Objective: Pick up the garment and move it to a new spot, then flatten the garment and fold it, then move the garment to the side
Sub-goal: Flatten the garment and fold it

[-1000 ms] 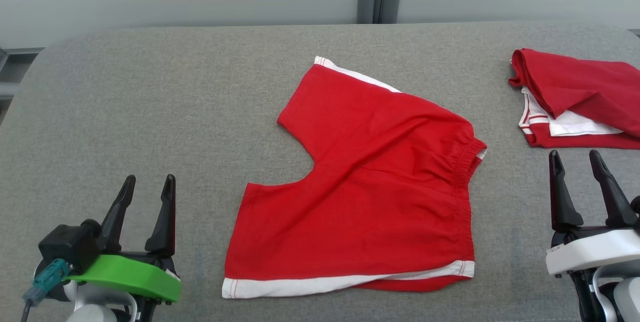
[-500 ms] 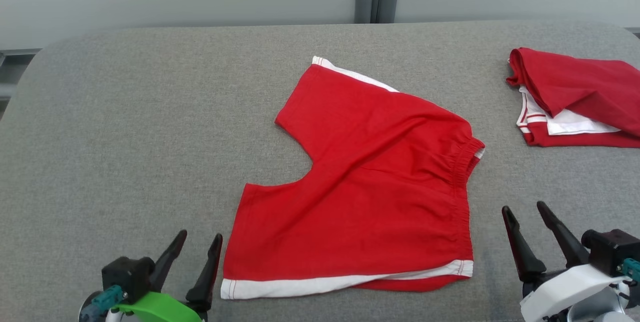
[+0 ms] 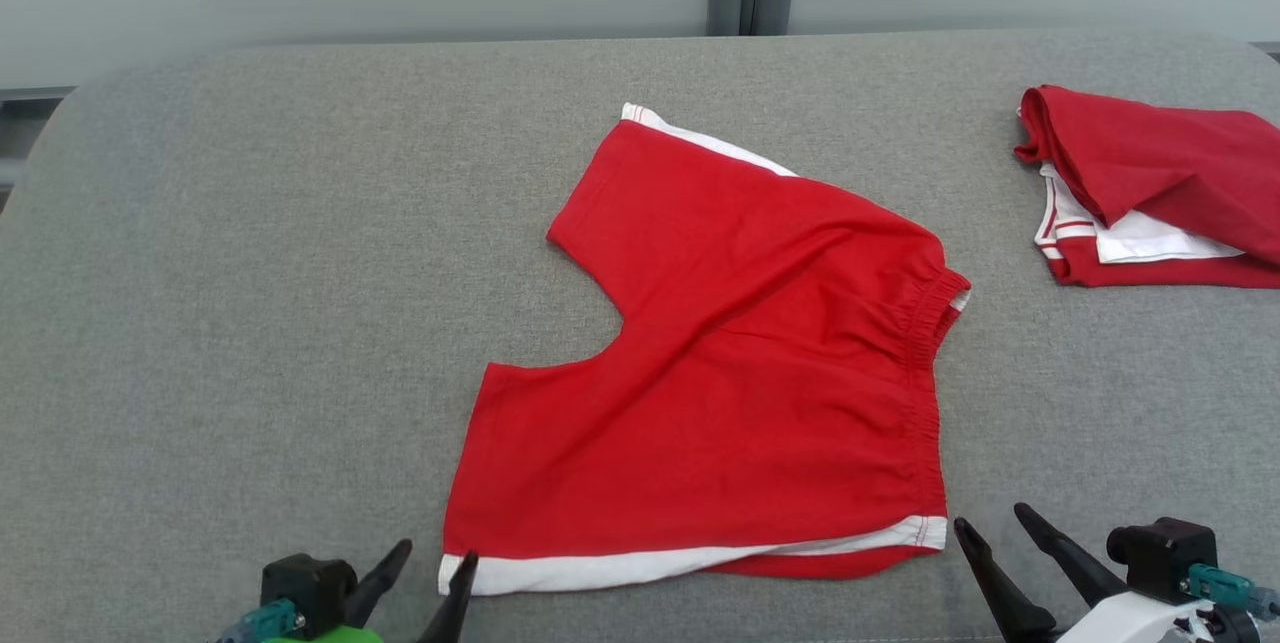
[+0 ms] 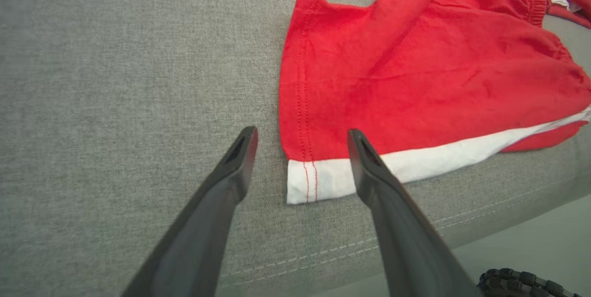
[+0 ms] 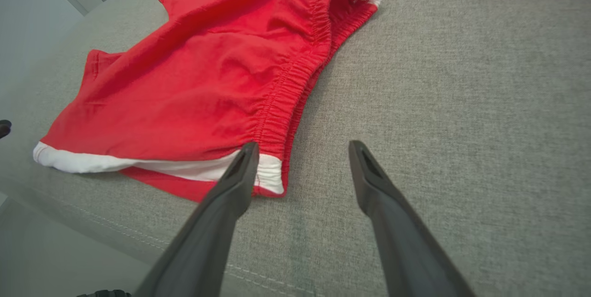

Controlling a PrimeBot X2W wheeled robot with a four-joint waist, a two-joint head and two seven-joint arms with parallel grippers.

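Two claws low at the head view's bottom edge, bodies mostly cut off. Spread wide and empty, left gripper [image 3: 437, 553], tips flanking the white hem corner of the red shorts [image 3: 740, 373]; contact hard to judge. Equally parted and empty, right gripper [image 3: 990, 516], just beside the gathered elastic waistband's near corner. Shorts flat mid-table, soft knit, lightly wrinkled, on coarse grey padding [image 3: 250, 273]. Far right, folded red-and-white garment [image 3: 1150, 183], cropped by the edge.

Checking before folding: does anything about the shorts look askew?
Yes. The red shorts aren't flat: a red under-layer pokes out past the white stripe by the waistband, and creases cross the far leg.
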